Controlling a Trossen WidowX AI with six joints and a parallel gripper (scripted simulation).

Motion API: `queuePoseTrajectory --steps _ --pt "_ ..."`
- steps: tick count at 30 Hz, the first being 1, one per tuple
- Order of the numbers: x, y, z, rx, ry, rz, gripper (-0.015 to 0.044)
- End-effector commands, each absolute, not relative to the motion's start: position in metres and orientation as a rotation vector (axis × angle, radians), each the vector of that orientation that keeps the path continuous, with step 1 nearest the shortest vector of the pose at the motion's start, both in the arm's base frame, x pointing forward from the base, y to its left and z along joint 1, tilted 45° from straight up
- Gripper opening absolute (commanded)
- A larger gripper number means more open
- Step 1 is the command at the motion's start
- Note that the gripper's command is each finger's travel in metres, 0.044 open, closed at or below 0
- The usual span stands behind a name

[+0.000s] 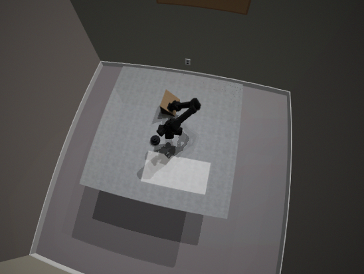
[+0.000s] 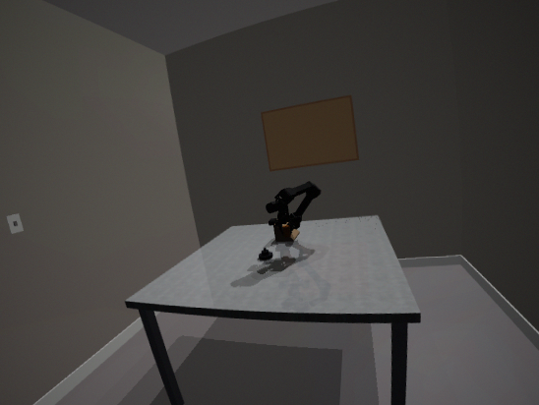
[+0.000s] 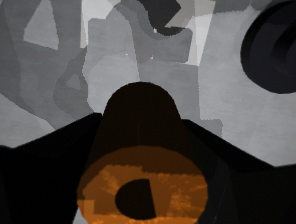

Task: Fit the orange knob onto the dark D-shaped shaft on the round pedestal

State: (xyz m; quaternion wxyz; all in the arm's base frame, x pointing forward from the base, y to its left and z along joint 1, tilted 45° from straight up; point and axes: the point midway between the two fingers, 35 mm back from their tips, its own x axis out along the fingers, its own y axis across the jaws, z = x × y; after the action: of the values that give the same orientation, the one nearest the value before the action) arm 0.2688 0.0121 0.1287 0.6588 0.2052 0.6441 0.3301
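My gripper is shut on the orange knob and holds it above the table. In the wrist view the knob's round orange end face shows a dark D-shaped hole with its flat side on the right; the knob's body is dark brown in shadow. The dark round pedestal stands on the table, left of my gripper in the top and exterior views. It is cut off at the upper right in the wrist view. Its short shaft points up; the shaft's flat side cannot be made out.
A wooden wedge-shaped block stands at the arm's base, behind the gripper. A pale rectangle lies on the grey table in front of the arm. Shadows of the arm fall across the table.
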Motion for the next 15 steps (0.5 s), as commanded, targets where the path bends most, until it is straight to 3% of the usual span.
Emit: queuePoseTrajectory --steps 1,15 --pt "0.268 -0.002 0.144 0.461 1.450 0.746 0.0000" --pt "0.281 -0.017 0.130 0.462 1.449 0.747 0.0000"
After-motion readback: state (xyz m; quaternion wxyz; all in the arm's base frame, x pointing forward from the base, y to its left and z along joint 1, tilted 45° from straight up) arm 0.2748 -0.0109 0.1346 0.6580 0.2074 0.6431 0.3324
